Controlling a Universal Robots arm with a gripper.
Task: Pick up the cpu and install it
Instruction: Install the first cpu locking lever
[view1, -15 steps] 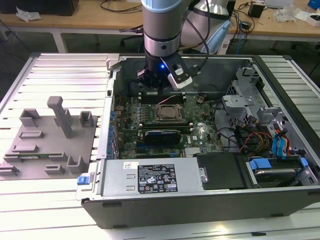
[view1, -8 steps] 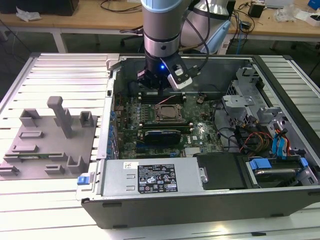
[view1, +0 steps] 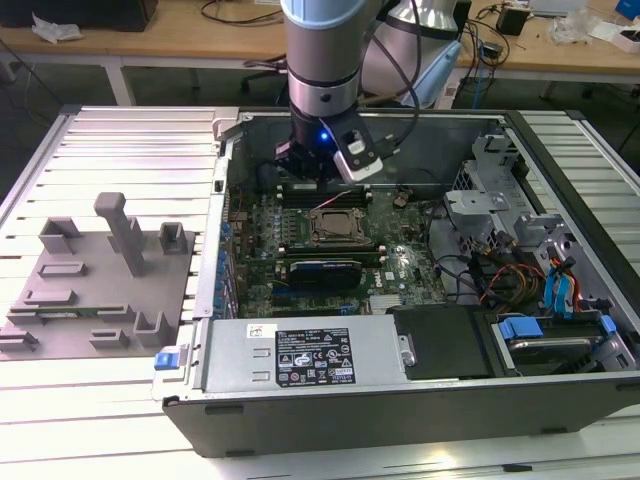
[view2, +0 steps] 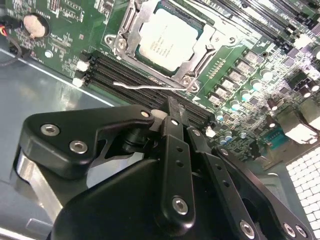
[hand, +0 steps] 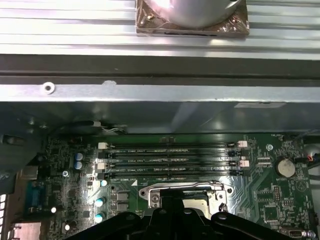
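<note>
The cpu (view2: 167, 42), a square chip with a silver-white top, lies flat in the motherboard socket with a metal frame (view2: 131, 35) around it. A thin wire lever (view2: 150, 87) lies along the socket's side nearest the gripper. In the exterior view the cpu (view1: 333, 226) sits mid-board inside the open computer case. My gripper (view2: 172, 104) hangs just off the socket over the dark memory slots (view2: 125, 75), its black fingers (view2: 176, 150) pressed together with nothing between them. In the exterior view the gripper (view1: 303, 168) sits just behind the socket.
The case walls (view1: 225, 190) enclose the motherboard. A grey power supply (view1: 300, 355) lies at the front, with drive cages and cables (view1: 520, 260) on the exterior view's right. A grey fixture with plastic blocks (view1: 100, 270) stands outside the case on the exterior view's left.
</note>
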